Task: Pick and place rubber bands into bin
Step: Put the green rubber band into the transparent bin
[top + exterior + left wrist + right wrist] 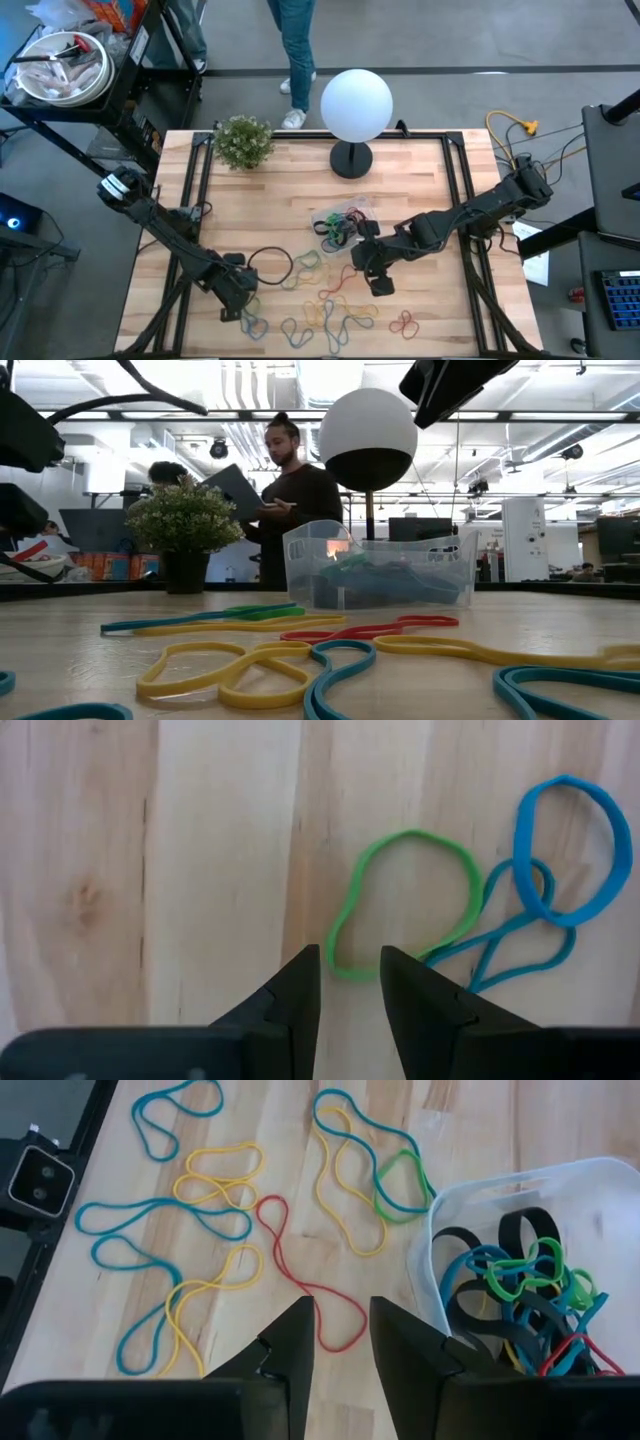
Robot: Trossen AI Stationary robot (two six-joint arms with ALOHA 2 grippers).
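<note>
Several loose rubber bands [330, 305] in blue, yellow, red and green lie flat on the wooden table near its front edge. The clear bin [322, 214] stands behind them, with black, blue and green bands [520, 1295] inside. My left gripper [350, 965] points down, open, low over the front left of the table. Its fingertips stand on either side of the near end of a green band [405, 895], which lies beside blue bands [545, 890]. My right gripper [340, 1315] hangs open above a red band [320, 1295], just beside the bin's wall [445, 1215], holding nothing.
A white globe lamp [356, 102] and a small potted plant [243, 141] stand at the table's far edge. A black loop [270, 265] of my left arm's cable sticks out between my two grippers. A person [295, 500] stands beyond the table. Bare wood lies to the left of the green band.
</note>
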